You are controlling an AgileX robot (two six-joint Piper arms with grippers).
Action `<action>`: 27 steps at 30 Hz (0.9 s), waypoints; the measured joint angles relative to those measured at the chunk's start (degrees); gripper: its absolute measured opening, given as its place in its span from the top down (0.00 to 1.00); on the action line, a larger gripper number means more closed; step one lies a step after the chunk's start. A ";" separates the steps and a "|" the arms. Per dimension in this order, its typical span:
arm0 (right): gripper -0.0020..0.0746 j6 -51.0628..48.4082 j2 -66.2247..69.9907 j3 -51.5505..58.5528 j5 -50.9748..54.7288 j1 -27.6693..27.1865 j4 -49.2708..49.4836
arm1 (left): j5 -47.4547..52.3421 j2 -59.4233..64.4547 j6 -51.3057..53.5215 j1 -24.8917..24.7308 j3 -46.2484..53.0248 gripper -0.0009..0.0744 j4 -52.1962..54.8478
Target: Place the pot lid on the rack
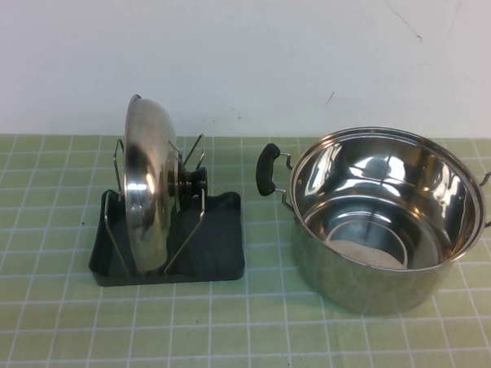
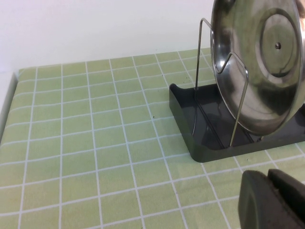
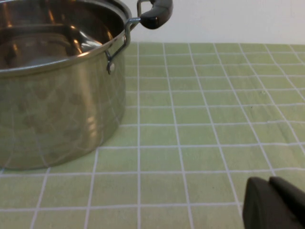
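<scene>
While the green gridded tabletop [image 1: 222, 338] fills the frame's bottom, left claw [image 2: 276, 200] raised, fingers pressed together, right claw [image 3: 274, 205] low, fingers likewise, domed shiny pot lid [image 1: 147, 188] upright on edge between wire prongs of dark plastic rack [image 1: 218, 248] centre-left, deep steel pot [image 1: 383, 214] right.

The pot lid [image 1: 147, 188] is glossy polished metal with a black plastic-looking knob [image 1: 197, 182]. The rack [image 1: 218, 248] beneath it is dark grey plastic, smooth, with thin metal wire prongs [image 2: 238, 102]. Beside the rack, the pot [image 1: 382, 218] is mirror-bright metal. The surface [image 1: 48, 224] looks matt green.

Left tool [image 2: 274, 198] and right tool [image 3: 274, 202]: matt black.
</scene>
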 joint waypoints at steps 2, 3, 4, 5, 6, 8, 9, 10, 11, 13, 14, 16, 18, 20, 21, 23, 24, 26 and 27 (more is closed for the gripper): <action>0.98 1.14 0.00 0.00 0.43 0.09 -1.15 | 0.00 0.00 0.00 0.00 0.00 0.99 0.00; 0.98 1.86 0.00 0.00 0.51 0.35 -1.72 | 0.00 0.00 0.00 0.00 0.00 0.99 0.00; 0.98 2.28 0.00 0.00 0.56 0.63 -2.06 | 0.00 0.00 0.00 0.00 0.00 0.99 0.00; 0.98 2.95 0.00 0.00 0.56 1.09 -2.57 | 0.00 0.00 0.00 0.00 0.00 0.99 0.00; 0.98 3.51 0.00 0.00 0.56 1.45 -2.68 | 0.00 0.00 0.00 0.00 0.00 0.99 0.00; 0.98 4.61 0.00 0.00 0.65 1.62 -2.79 | 0.00 0.00 0.00 0.00 0.00 0.99 0.00; 0.98 4.88 0.00 0.00 0.65 1.62 -2.79 | 0.00 0.00 0.00 0.00 0.00 0.99 0.00; 0.98 5.19 0.00 0.00 0.65 1.62 -2.87 | 0.00 0.00 0.00 0.00 0.00 0.99 0.00; 0.98 5.19 0.00 0.00 0.65 1.62 -2.99 | 0.00 0.00 0.00 0.00 0.00 0.99 0.00; 0.98 5.19 0.00 0.00 0.65 1.62 -3.10 | 0.00 0.00 0.00 0.00 0.00 0.99 0.00; 0.98 5.29 0.00 0.00 0.65 1.62 -3.10 | 0.00 0.00 0.00 0.00 0.00 0.99 0.00; 0.98 5.30 0.00 0.00 0.69 1.62 -3.10 | 0.00 0.00 0.00 0.00 0.00 0.99 0.00; 0.98 5.30 0.00 0.00 0.78 1.62 -3.19 | 0.00 0.00 0.00 0.00 0.00 0.99 0.00; 0.98 5.30 0.00 0.00 0.78 1.62 -3.19 | 0.00 0.00 0.00 0.00 0.00 0.99 0.00; 0.98 5.30 0.00 0.00 0.82 1.62 -3.19 | 0.00 0.00 0.00 0.00 0.00 0.99 0.00; 0.98 5.30 0.00 0.00 0.82 1.62 -3.19 | 0.00 0.00 0.00 0.00 0.00 0.99 0.00; 0.98 5.30 0.00 -0.10 0.91 1.62 -3.19 | 0.00 0.00 0.00 0.00 0.00 0.99 0.00; 0.98 5.30 0.00 -0.10 0.91 1.62 -3.19 | 0.00 0.00 0.00 0.00 0.00 0.99 0.00; 0.98 5.30 0.00 -0.10 1.01 1.62 -3.22 | 0.00 0.00 0.00 0.00 0.00 0.99 0.00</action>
